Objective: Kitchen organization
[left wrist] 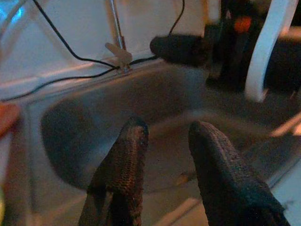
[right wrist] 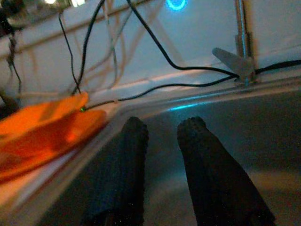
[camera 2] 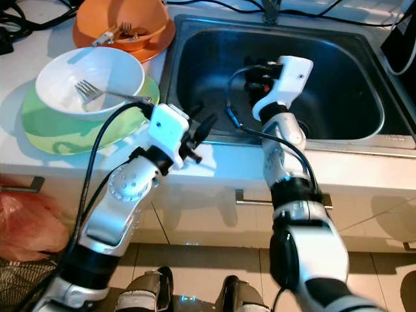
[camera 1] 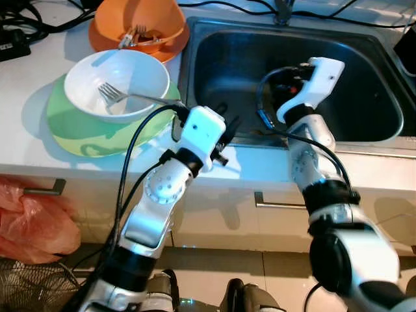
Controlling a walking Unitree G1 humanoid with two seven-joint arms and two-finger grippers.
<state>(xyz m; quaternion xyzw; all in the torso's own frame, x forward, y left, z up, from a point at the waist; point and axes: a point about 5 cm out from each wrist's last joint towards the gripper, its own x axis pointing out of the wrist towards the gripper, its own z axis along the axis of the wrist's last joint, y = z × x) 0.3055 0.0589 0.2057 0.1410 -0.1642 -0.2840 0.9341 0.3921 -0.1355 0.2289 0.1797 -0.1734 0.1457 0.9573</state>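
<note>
2 bowls sit on the white desk [camera 1: 39,78] to the left of the steel sink [camera 1: 351,123]. We see the white bowl [camera 1: 123,81] resting on a green plate [camera 1: 71,127], and a fork [camera 1: 130,97] lies in it: the tines rest down in the bowl toward the left, and the handle runs rightward and slightly toward us, over the bowl's rim toward the sink. Its long axis is nearly level with the desk's front edge. Behind it, the orange bowl [camera 1: 140,23] stands on an orange plate [camera 1: 101,40] and holds more cutlery [camera 1: 138,36], too jumbled for us to sort out.

Our left gripper [camera 1: 227,127] hovers at the front left corner of the sink, just beside the end of the fork handle without touching it. In the left wrist view its 2 fingers [left wrist: 122,169] stand a narrow gap apart and carry nothing, pointing across the basin toward the faucet base [left wrist: 120,54].

Our right gripper [right wrist: 162,155] is over the sink basin, its white wrist raised above the middle of the basin. In the right wrist view its fingers [right wrist: 202,155] are likewise slightly parted with nothing between them, aimed at the back left corner of the sink near the orange plate. Black cables [camera 1: 214,4] trail along the desk behind the sink.
</note>
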